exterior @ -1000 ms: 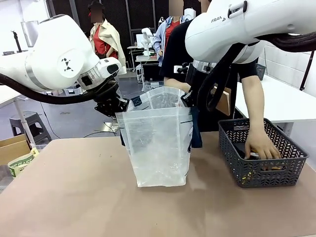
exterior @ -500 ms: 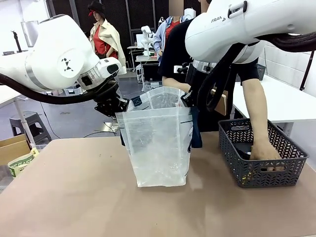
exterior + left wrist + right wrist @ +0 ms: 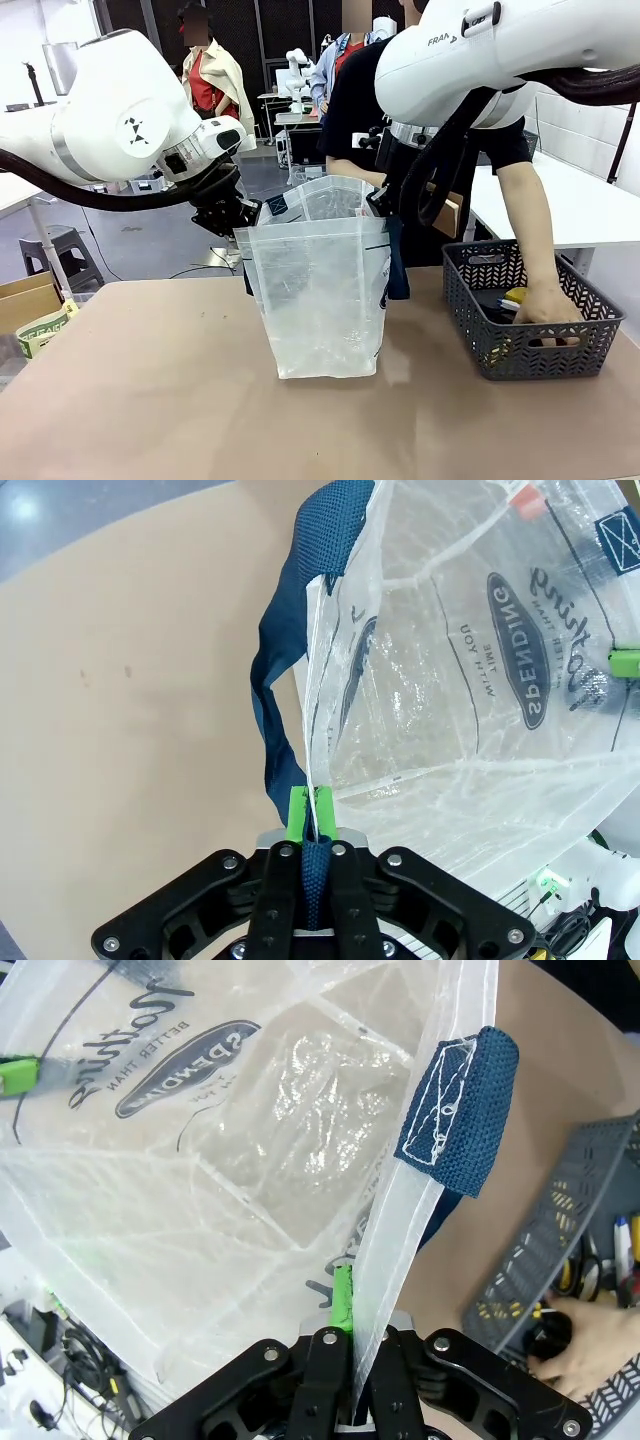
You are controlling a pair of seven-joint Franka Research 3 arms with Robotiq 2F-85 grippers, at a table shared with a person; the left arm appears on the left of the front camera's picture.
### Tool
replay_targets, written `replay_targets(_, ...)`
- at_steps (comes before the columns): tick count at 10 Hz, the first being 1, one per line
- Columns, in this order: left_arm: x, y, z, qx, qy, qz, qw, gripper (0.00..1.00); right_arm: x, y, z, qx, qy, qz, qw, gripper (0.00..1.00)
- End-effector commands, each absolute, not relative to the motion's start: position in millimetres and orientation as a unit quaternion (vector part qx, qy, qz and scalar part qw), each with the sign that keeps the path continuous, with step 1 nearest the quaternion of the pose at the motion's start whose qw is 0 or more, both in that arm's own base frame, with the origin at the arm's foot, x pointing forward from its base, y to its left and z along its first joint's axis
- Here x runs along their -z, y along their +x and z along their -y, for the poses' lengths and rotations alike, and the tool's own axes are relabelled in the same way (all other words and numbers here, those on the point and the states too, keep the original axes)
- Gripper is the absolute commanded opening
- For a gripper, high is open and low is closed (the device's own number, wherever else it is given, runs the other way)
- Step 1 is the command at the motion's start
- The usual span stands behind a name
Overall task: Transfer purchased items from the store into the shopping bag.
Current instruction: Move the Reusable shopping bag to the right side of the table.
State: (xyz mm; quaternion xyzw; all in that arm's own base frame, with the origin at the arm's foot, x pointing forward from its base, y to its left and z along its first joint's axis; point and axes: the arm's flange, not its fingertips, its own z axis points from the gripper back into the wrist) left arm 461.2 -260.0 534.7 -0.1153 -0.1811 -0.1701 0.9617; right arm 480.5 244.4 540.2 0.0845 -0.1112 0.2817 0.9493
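Shopping bag (image 3: 318,290) stood upright in the middle of the table (image 3: 150,400), base flat, mouth up and spread wide. It looked empty through the plastic, no item visible inside.

Left gripper (image 3: 310,808) was clamped fully shut on the rim at one side, right where the navy handle (image 3: 285,680) is stitched on. The strap ran down between its green pads. Right gripper (image 3: 348,1310) was pinched shut on the opposite rim edge with thin film between the pads, and the second handle (image 3: 460,1110) hung just beside it.

My read: the arms held the rim apart from both sides so the mouth made a clear target and the floppy film couldn't fold in.

Dark grey basket (image 3: 480,345) sat to the bag's right, apart from it. Purchased items (image 3: 517,296) were in the basket. A yellow piece showed next to the person's hand (image 3: 547,303), which reached down inside, apparently picking one out.

Basket near the bag likely meant a short carry. With the bag empty, I'd judge the transfer not yet begun.
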Motion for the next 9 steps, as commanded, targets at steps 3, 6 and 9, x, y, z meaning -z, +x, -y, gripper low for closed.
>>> replay_targets(3,-534.7,461.1,256.8,0.162,-0.114,0.182,0.963,0.0,-540.4,481.5,-241.6,-0.28,0.084,0.112,0.95,0.0)
replay_targets(6,-534.7,461.1,256.8,0.162,-0.114,0.182,0.963,0.0,-540.4,481.5,-241.6,-0.28,0.084,0.112,0.95,0.0)
replay_targets(9,-534.7,461.1,256.8,0.162,-0.114,0.182,0.963,0.0,-540.4,481.5,-241.6,-0.28,0.084,0.112,0.95,0.0)
